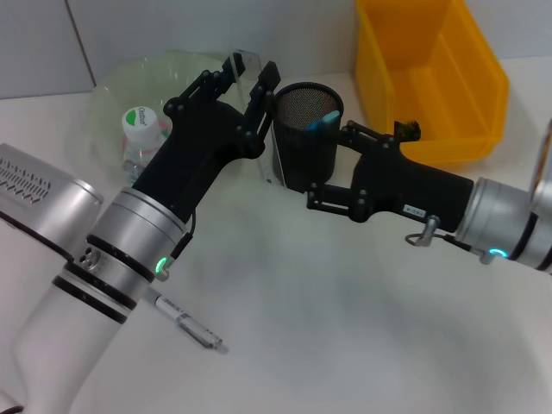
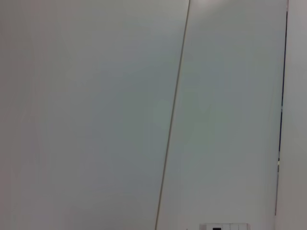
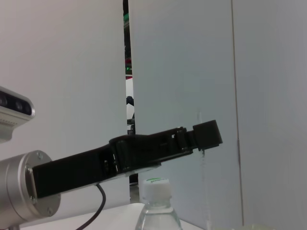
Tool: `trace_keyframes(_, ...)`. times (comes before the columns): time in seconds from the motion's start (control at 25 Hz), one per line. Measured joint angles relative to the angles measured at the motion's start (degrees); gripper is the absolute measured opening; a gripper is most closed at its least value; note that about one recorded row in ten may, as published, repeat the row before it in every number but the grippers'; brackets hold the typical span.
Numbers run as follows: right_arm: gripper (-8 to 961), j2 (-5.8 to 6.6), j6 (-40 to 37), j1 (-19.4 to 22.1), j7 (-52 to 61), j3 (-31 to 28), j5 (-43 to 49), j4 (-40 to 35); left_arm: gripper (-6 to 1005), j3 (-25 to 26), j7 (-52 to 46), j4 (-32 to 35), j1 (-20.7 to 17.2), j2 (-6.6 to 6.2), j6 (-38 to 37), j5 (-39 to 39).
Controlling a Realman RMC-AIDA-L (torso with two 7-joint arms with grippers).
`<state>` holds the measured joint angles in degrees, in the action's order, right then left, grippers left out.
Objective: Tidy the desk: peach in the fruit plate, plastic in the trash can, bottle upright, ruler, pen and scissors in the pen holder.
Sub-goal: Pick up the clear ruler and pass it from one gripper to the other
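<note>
**Desk:** Where were the two arms?

**Photographer:** Both were at the holder [image 1: 304,142], a black mesh cup standing upright mid-desk. The right gripper [image 1: 333,166] came in from the right, one finger high on the cup's wall and one low near its base, closed on it. A blue item [image 1: 325,121] stuck up inside the cup.

**Desk:** And the left?

**Photographer:** The left gripper [image 1: 248,78] was raised just left of the cup's rim with its fingers [image 1: 264,84] partly closed. A clear ruler [image 1: 269,172] was held between the two fingers. The right wrist camera showed the same gripper side-on above the bottle's cap [image 3: 155,185].

**Desk:** The rest of the desk?

**Photographer:** The bottle [image 1: 138,129] stood upright, green-labelled cap up, at the clear plate [image 1: 116,78] behind the left arm. A pen [image 1: 188,325] lay on the table [image 1: 345,328] near the left forearm, well apart from the cup. A yellow bin [image 1: 466,86] sat at the far right. The left wrist camera showed only wall.
</note>
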<state>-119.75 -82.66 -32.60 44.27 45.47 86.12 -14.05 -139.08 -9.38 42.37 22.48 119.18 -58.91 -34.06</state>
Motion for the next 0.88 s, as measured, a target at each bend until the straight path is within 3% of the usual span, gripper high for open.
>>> trace_keyframes(0.88, 820, -0.12, 5.12, -5.42, -5.96, -0.40, -3.95, 8.88, 443, -2.11, 4.13, 0.95, 0.50, -0.01, 2.26, -1.32)
